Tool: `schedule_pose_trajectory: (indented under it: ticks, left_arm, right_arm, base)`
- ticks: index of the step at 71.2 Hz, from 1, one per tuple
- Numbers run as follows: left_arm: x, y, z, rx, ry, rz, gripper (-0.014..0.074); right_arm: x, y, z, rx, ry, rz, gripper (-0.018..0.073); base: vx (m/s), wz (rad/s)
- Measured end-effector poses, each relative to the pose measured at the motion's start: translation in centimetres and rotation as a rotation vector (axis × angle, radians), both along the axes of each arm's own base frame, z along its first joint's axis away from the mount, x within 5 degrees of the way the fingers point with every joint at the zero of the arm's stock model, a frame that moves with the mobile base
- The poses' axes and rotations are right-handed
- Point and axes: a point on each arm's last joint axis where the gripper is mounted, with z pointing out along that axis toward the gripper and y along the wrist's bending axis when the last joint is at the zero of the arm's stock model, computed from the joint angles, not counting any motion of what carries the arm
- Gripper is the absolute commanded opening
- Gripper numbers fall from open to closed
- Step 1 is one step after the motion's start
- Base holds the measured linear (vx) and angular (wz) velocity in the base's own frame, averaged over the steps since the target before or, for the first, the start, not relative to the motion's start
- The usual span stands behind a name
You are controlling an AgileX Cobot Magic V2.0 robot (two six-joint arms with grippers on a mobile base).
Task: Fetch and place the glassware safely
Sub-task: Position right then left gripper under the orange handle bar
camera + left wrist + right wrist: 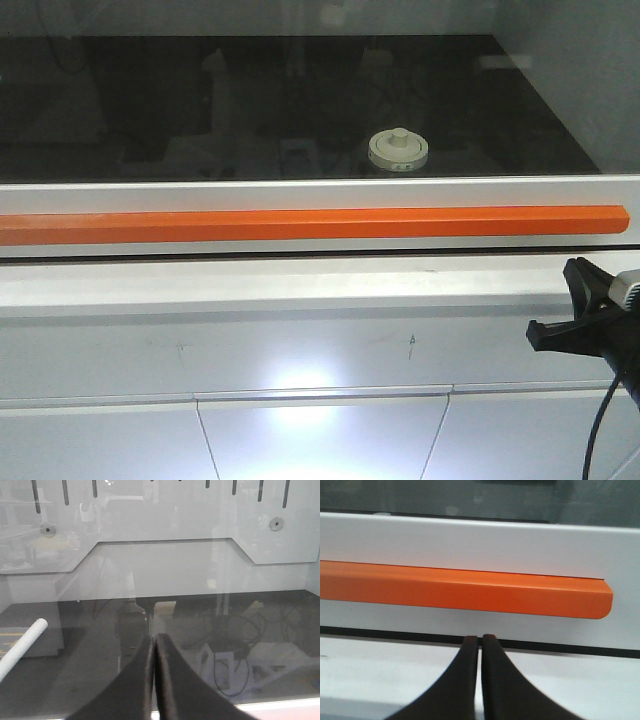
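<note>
The glassware (398,150), a small squat jar with a cream-white knobbed lid, stands on the dark floor of a cabinet behind a glass sash. My right gripper (480,637) is shut on nothing, just below the sash's long orange handle (465,590) near its right end. In the front view it shows at the lower right (560,300), in front of the white sill. My left gripper (154,639) is shut and empty, facing the glass. The jar does not show in either wrist view.
The sash's white frame (300,190) and orange handle (310,222) span the width. A white sill (250,285) and cabinet doors (320,430) lie below. Inside, a white tube (22,647) lies at the left, with a slotted back panel (165,525) behind.
</note>
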Motion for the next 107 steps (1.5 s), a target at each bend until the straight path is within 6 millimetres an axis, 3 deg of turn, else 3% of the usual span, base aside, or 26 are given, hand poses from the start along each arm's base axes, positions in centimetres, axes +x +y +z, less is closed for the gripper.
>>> schedule_pose_trajectory:
  ticks: [52,70,107]
  left_arm:
    - [0.0,0.0,0.0,0.001,0.0,0.0,-0.0007]
    - [0.0,0.0,0.0,0.001,0.0,0.0,-0.0007]
    - [0.0,0.0,-0.1,0.002,0.006,0.0,-0.0007]
  right_arm:
    - [5.1,-0.1,-2.9,0.013,0.048,0.005,-0.0001]
    - [6.7,-0.2,-2.9,0.012,0.028,0.005,-0.0001]
    - [7.3,-0.2,-2.5,0.011,0.008,0.007,-0.0001]
  base:
    - [0.0,0.0]
    - [0.0,0.0]
    - [0.0,0.0]
